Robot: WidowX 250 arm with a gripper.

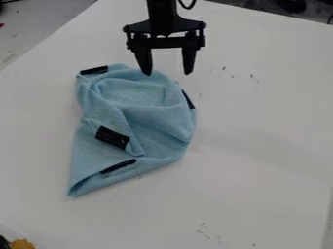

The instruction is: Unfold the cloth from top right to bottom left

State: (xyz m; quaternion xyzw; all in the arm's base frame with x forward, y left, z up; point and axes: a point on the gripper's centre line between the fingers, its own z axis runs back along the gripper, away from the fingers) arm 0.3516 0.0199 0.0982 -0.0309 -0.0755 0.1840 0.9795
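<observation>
Your gripper [168, 73] hangs empty, fingers parted, by the top right of the crumpled cloth [153, 119] on the table [260, 160]. Best pinch only the upper layer near the right-hand strip [188, 99], then draw it low and slowly toward bottom left.

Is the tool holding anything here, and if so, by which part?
Nothing is held: the tool is open, its fingers apart with nothing gripped between them, while the blue cloth lies crumpled on the white table.

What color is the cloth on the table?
The cloth is light blue, as the camera view shows.
</observation>
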